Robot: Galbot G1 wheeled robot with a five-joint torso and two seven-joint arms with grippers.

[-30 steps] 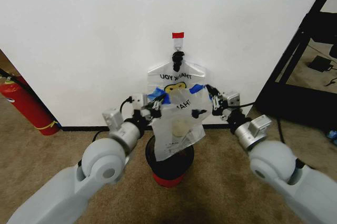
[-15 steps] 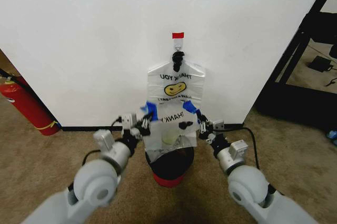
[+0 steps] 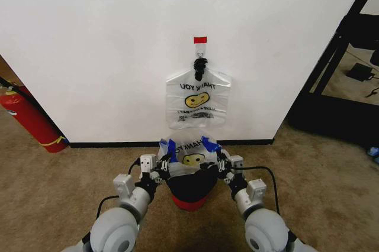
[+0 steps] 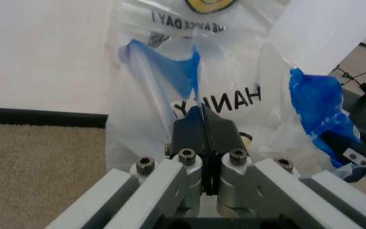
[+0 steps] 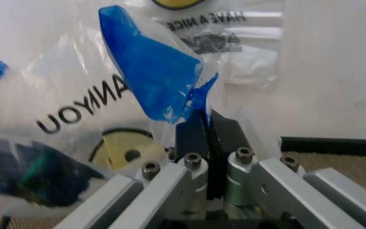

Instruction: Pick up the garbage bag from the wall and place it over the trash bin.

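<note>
The garbage bag (image 3: 190, 156), translucent white with a yellow smiley and blue patches, is held up between my grippers at the back of the black mesh trash bin (image 3: 190, 188), which has a red base. My left gripper (image 3: 161, 166) is shut on the bag's left edge, and my right gripper (image 3: 221, 164) is shut on its right edge. In the left wrist view the black fingers (image 4: 203, 131) pinch the plastic beside a blue patch (image 4: 164, 64). The right wrist view shows the same pinch (image 5: 207, 131) under another blue patch (image 5: 154, 71). The wall (image 3: 118, 39) stands just behind.
A like smiley bag (image 3: 198, 99) without blue patches hangs from the black hook (image 3: 200, 65) under red tape (image 3: 201, 39). A red fire extinguisher (image 3: 26, 117) stands at the left by the baseboard. A black rack (image 3: 346, 63) is at the right. Brown carpet surrounds the bin.
Both grippers have come down and nearer to me with the bag, from in front of the hanging bag to the bin's rim. The bag's mouth is now held up at the back of the bin.
</note>
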